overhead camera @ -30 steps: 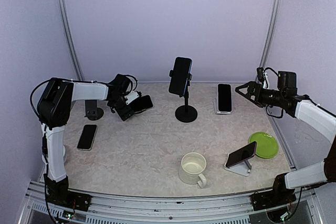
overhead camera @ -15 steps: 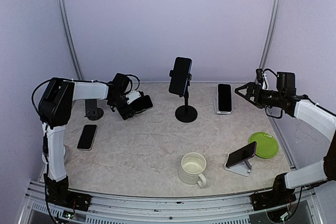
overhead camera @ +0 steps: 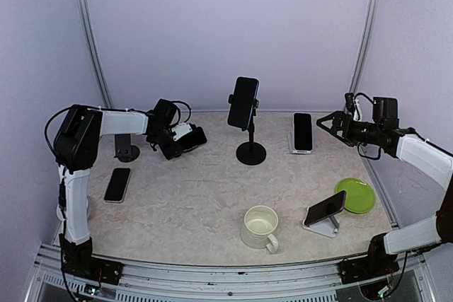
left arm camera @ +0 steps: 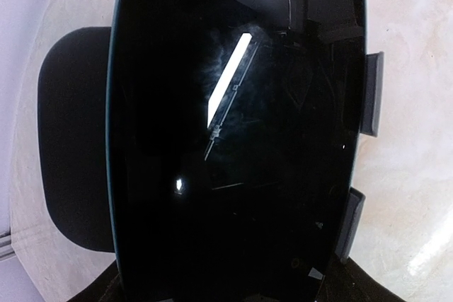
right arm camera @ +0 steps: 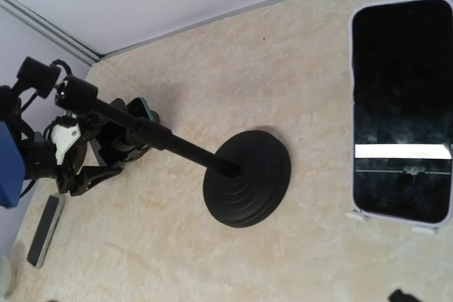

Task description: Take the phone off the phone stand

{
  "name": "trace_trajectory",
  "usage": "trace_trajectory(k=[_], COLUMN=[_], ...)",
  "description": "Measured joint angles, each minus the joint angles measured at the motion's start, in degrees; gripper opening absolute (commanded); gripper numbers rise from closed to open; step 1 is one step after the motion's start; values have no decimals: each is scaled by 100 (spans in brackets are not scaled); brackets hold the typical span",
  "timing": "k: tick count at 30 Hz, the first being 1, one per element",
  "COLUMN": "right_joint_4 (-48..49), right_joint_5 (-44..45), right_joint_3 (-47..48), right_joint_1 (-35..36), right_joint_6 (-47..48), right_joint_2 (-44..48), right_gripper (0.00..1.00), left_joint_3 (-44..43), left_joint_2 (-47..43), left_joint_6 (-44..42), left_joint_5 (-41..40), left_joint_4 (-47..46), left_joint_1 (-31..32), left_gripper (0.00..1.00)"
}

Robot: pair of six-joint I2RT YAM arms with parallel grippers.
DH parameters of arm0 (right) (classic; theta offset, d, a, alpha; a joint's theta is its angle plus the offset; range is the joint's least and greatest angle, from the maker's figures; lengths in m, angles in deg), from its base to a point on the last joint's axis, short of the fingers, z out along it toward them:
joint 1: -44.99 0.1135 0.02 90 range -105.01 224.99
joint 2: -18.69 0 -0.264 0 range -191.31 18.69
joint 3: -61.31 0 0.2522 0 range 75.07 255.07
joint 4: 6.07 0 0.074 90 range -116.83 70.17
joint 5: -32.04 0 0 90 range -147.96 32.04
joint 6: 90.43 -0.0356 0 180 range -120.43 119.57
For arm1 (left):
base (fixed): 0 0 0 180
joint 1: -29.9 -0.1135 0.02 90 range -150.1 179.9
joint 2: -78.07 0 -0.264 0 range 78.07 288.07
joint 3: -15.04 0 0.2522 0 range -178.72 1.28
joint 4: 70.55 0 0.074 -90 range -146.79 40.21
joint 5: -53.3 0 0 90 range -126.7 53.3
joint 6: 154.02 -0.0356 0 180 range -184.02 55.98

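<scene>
A black phone sits at the back left with my left gripper right against it. Its dark screen fills the left wrist view and hides my fingertips, so the frames do not show whether they grip it. Two grey tabs show along the phone's right edge. A second phone is clamped on a tall black phone stand. My right gripper hovers open beside a phone in a white stand.
A small black stand stands at the far left, with a loose phone lying flat in front of it. Near the front are a cream mug, a phone on a white stand and a green plate.
My left gripper has edged right and slightly back, closer onto the black phone. The right arm has barely shifted.
</scene>
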Motion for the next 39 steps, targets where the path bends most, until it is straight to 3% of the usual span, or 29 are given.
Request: trace_trajectory(k=[19,26,39], right_joint_4=[125,125,179], right_joint_5=[-4,-4,-63], right_joint_3=[-87,-87,-87], right_joint_1=[0,2,2], right_joint_6=[-2,-2,-2], right_joint_2=[15,39,37], right_gripper=[100,100,100], left_joint_3=[234,234,728], left_joint_2=[-431,-479,-1659], left_joint_6=[216,352,1687], left_joint_5=[-42,-31,15], left_joint_4=[-151,-157,-271], left_joint_1=[2,0,-35], left_gripper=[32,28,22])
